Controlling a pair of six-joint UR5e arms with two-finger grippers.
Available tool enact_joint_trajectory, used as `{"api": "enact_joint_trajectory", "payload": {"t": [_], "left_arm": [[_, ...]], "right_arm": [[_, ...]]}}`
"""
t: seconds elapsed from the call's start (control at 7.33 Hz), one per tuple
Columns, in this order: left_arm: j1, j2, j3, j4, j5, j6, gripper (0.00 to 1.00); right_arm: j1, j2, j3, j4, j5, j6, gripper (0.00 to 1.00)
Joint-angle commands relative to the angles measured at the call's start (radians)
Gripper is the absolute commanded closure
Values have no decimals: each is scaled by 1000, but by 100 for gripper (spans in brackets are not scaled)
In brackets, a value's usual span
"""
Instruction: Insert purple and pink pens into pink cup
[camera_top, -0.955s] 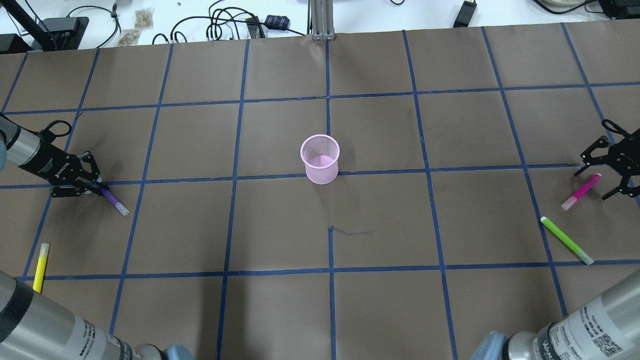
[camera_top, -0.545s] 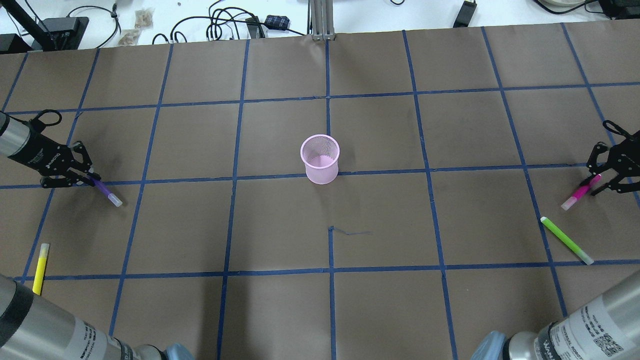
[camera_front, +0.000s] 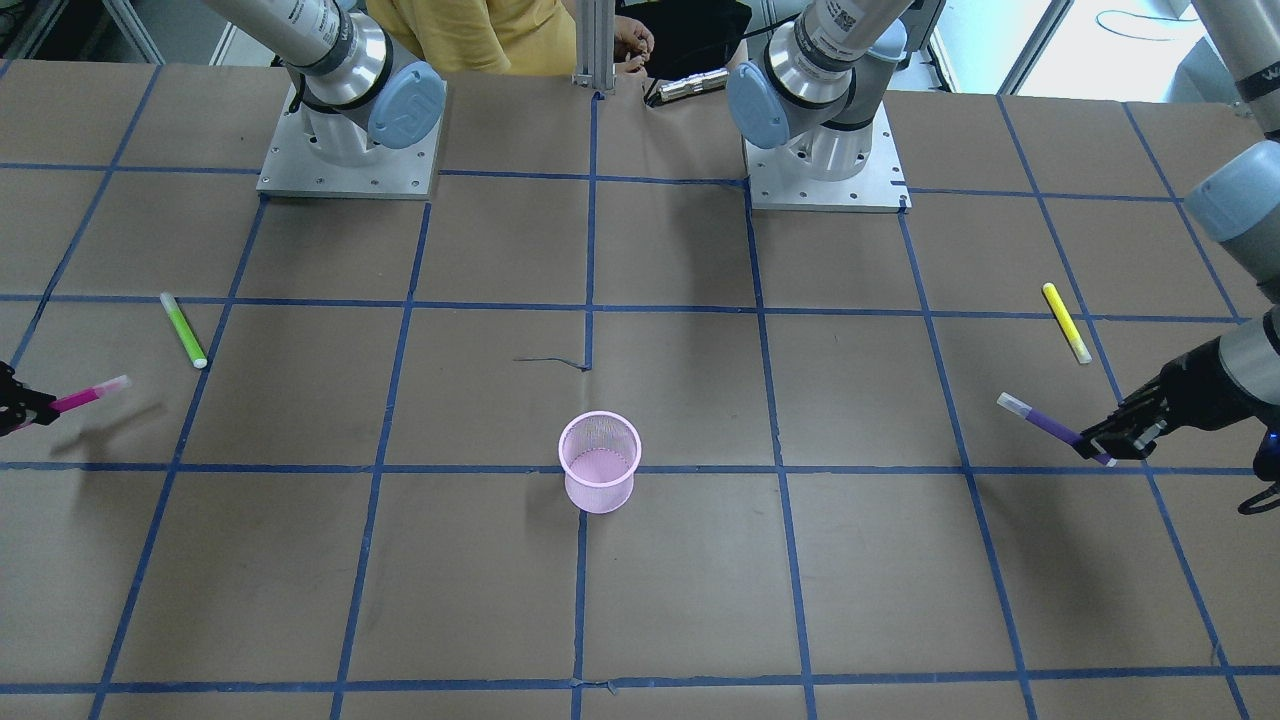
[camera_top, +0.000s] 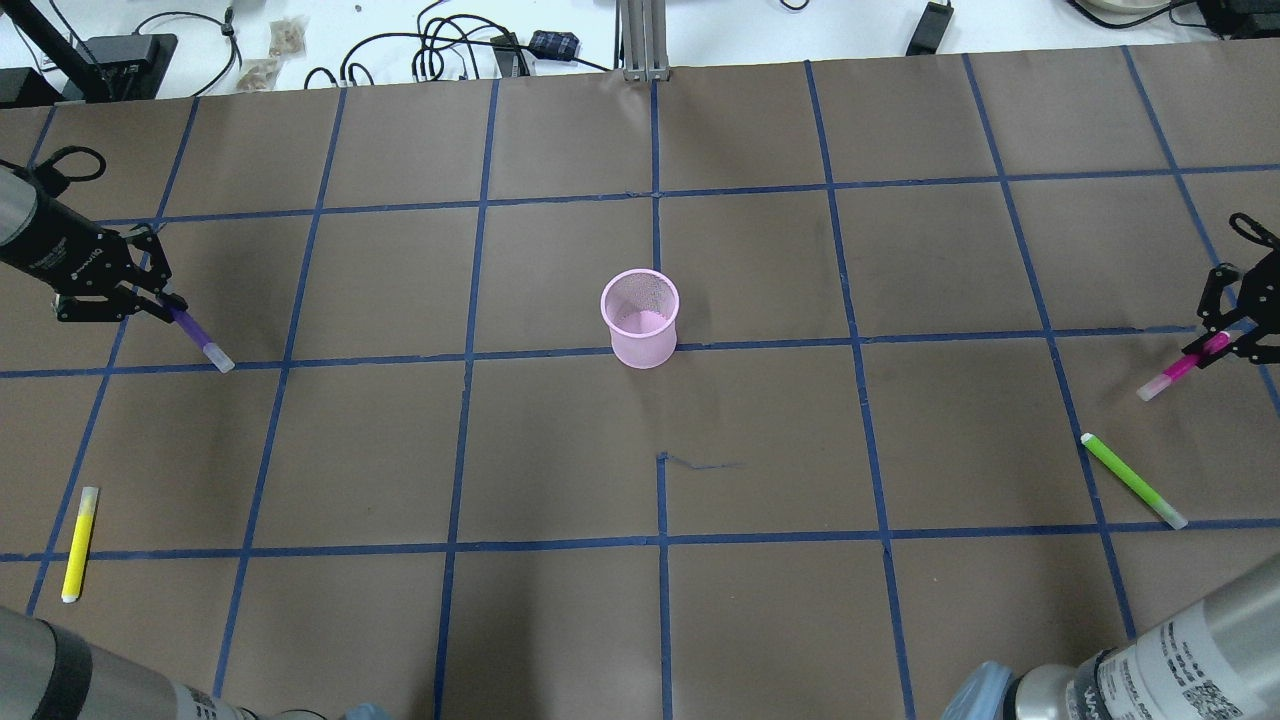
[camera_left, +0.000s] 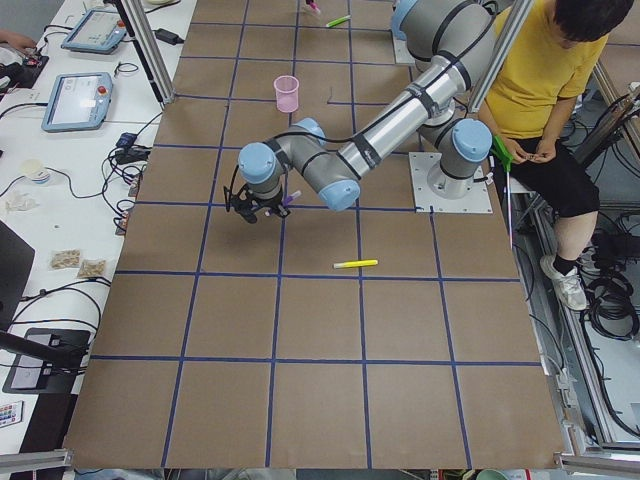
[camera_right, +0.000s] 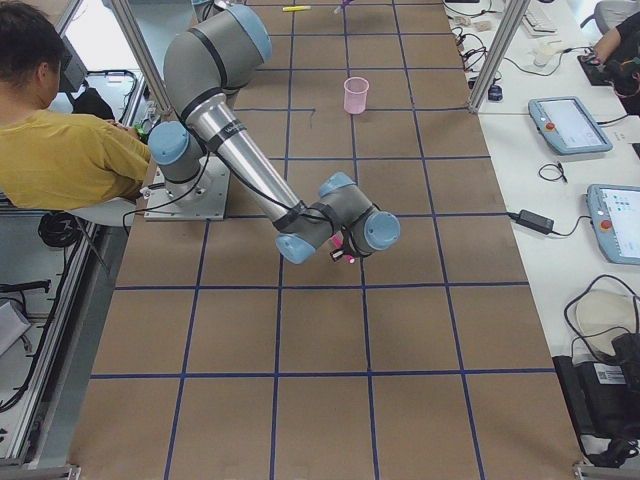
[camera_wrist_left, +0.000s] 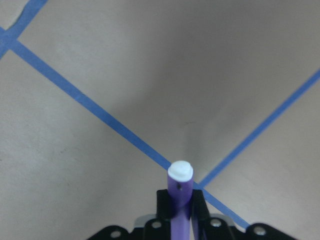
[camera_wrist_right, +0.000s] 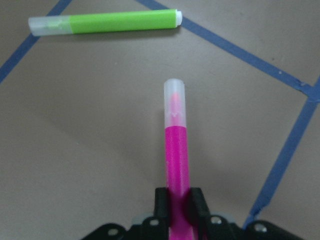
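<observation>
The pink mesh cup (camera_top: 640, 318) stands upright at the table's middle; it also shows in the front view (camera_front: 599, 461). My left gripper (camera_top: 165, 305) at the far left is shut on the purple pen (camera_top: 200, 340) and holds it above the table, white cap pointing out. The pen shows in the left wrist view (camera_wrist_left: 179, 202) and front view (camera_front: 1050, 427). My right gripper (camera_top: 1212, 346) at the far right is shut on the pink pen (camera_top: 1178, 368), lifted off the table. The pink pen shows in the right wrist view (camera_wrist_right: 176, 155) and front view (camera_front: 88, 396).
A green pen (camera_top: 1133, 480) lies on the table near the right gripper, also in the right wrist view (camera_wrist_right: 105, 22). A yellow pen (camera_top: 79, 543) lies at the front left. Cables and boxes sit beyond the table's far edge. A person in yellow (camera_left: 540, 90) sits behind the robot.
My left gripper has lifted the purple pen and moved it away from the robot. My right gripper has shut on the pink pen and raised it off the table.
</observation>
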Motion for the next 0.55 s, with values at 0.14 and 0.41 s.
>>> {"api": "enact_joint_trajectory", "payload": {"t": [0.14, 0.41], "left_arm": [[-116, 135, 1, -2, 29, -21, 96], [-200, 196, 1, 0, 23, -24, 96]], "right_arm": [[105, -206, 9, 122, 62, 293, 97], [240, -314, 29, 156, 61, 531, 96]]}}
